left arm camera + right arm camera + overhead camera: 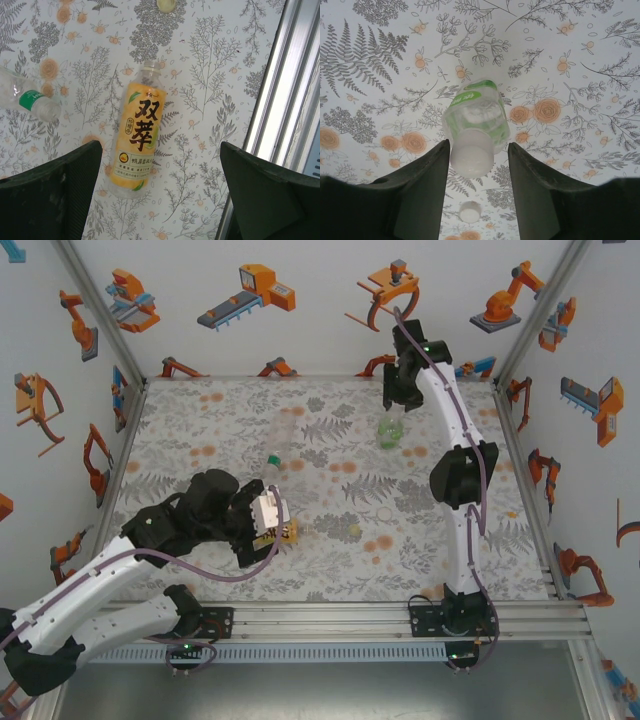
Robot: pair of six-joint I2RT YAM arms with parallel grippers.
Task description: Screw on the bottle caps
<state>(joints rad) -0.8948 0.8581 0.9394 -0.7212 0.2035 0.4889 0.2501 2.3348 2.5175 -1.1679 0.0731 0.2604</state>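
Right gripper (479, 147) narrowly parted around white cap (472, 159) on upright green-label bottle (476, 112).
Looks light, tippy; pinch cap sides, 3 and 9 o'clock.

clear bottle (16, 93) cut off at edge, cap (166, 4) cropped above

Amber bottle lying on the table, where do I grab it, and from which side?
Probably across its labelled middle, from straight above: the amber bottle lies flat with both long sides free, leaving room to pinch across its width.
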